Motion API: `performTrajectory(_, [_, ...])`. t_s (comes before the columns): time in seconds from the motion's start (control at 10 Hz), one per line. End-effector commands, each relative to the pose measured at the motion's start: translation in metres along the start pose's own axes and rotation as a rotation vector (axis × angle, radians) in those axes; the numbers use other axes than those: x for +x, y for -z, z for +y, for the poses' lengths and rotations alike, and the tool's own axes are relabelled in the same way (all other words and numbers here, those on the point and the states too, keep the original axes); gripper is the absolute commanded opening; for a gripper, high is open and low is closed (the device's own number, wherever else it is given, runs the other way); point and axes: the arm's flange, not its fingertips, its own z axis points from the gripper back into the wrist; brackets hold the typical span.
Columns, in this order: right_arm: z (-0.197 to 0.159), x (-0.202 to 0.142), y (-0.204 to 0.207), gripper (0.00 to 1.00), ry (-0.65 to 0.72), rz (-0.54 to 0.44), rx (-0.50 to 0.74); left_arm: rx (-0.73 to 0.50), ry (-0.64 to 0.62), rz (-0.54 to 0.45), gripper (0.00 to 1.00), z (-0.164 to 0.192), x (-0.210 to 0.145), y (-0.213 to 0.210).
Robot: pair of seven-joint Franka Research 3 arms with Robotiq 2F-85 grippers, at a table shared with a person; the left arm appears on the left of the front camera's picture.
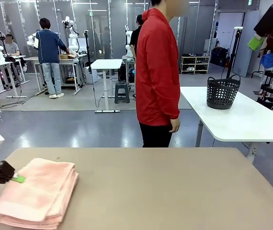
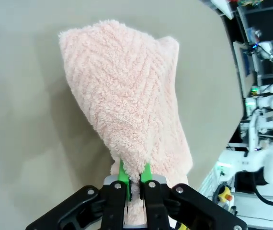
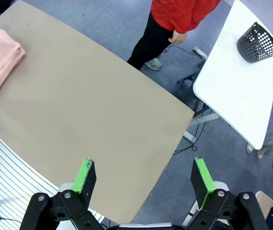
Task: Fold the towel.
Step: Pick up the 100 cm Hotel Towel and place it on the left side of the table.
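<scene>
The towel [image 1: 37,193] lies folded in several layers on the near left part of the brown desk [image 1: 165,191]. The left tool [image 2: 133,178] is narrow and holds the towel's edge between its green pads, at the towel's left side. The right tool [image 3: 142,179] hangs high above the desk with its jaws wide and nothing between them. A person in a red jacket [image 1: 156,72] stands at the far side of the desk. Farther right, a dark basket [image 1: 222,92] stands on a white desk [image 1: 242,120].
</scene>
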Motion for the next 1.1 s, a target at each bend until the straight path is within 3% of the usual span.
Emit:
performTrajectory(0.0, [-0.001,0.0,-0.001,1.0,-0.005,-0.002,-0.001,-0.002,0.026,0.022,0.11,0.025,0.026,-0.023])
performTrajectory(0.5, [-0.001,0.0,-0.001,1.0,-0.005,-0.002,-0.001,0.075,0.027,0.022,0.11,0.067,0.029,-0.066])
performTrajectory(0.6, [-0.001,0.0,-0.001,1.0,-0.005,-0.002,-0.001,0.077,0.029,0.018,0.49,0.067,0.028,-0.069])
performTrajectory(0.7, [-0.001,0.0,-0.001,1.0,-0.005,-0.002,-0.001,0.081,0.035,0.012,0.49,0.065,0.027,-0.071])
performTrajectory(0.8, [-0.001,0.0,-0.001,1.0,-0.005,-0.002,-0.001,0.092,0.039,0.009,0.86,0.063,0.026,-0.074])
performTrajectory(0.9, [-0.001,0.0,-0.001,1.0,-0.005,-0.002,-0.001,0.117,0.043,0.006,0.49,0.062,0.024,-0.077])
performTrajectory(1.0, [-0.001,0.0,-0.001,1.0,-0.005,-0.002,-0.001,0.183,0.069,-0.022,0.6,0.062,0.021,-0.079])
